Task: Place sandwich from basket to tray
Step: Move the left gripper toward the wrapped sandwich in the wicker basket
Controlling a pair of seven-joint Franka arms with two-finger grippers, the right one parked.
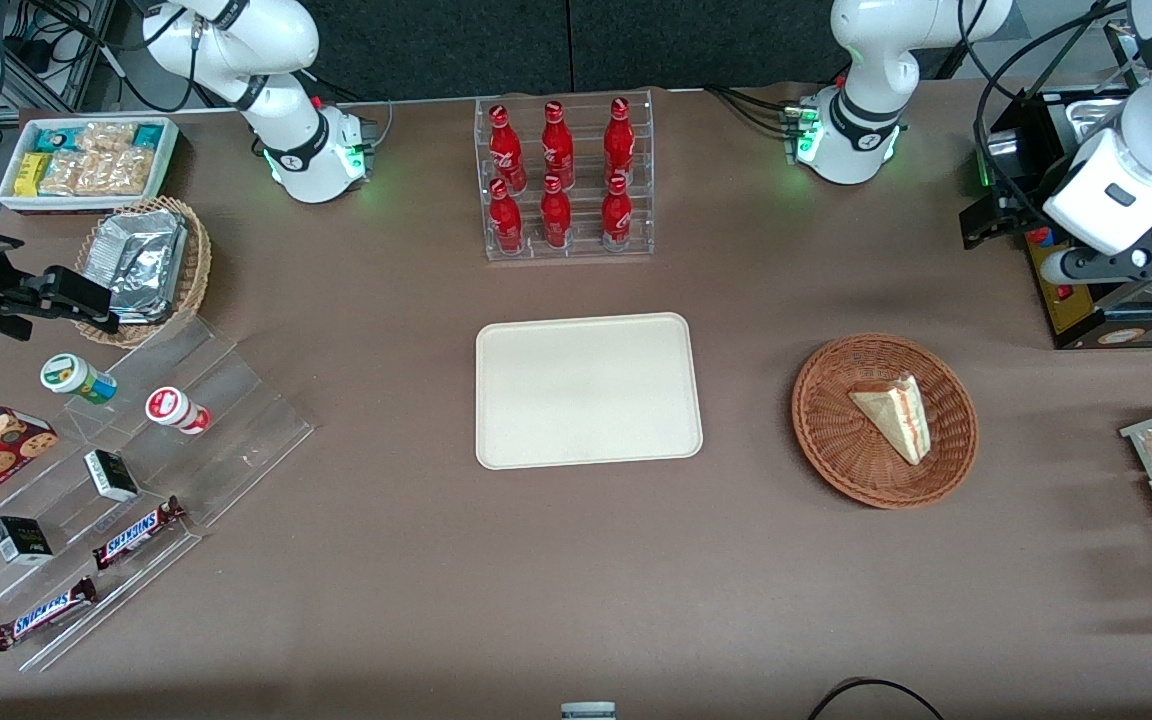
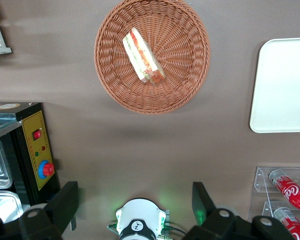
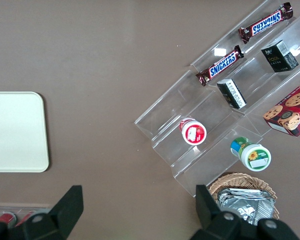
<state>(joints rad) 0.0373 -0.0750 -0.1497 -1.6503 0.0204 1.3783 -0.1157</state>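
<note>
Sandwich [image 1: 896,413] pale wedge in basket [image 1: 841,450] | tool [image 2: 135,205] open above table

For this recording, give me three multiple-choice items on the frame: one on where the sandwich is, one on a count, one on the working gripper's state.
1. Where is the sandwich?
A. on the tray
B. in the basket
C. on the bare table

2. How many red bottles stand in the clear rack?
A. four
B. six
C. eight

3. How is the gripper?
A. open, holding nothing
B. shut on the sandwich
C. shut on a bottle

Answers:
1 B, it lies in the basket, while the tray holds nothing.
2 B, two rows of three.
3 A, its fingers stand wide apart high above the table, nearer the arm bases than the basket.
</note>
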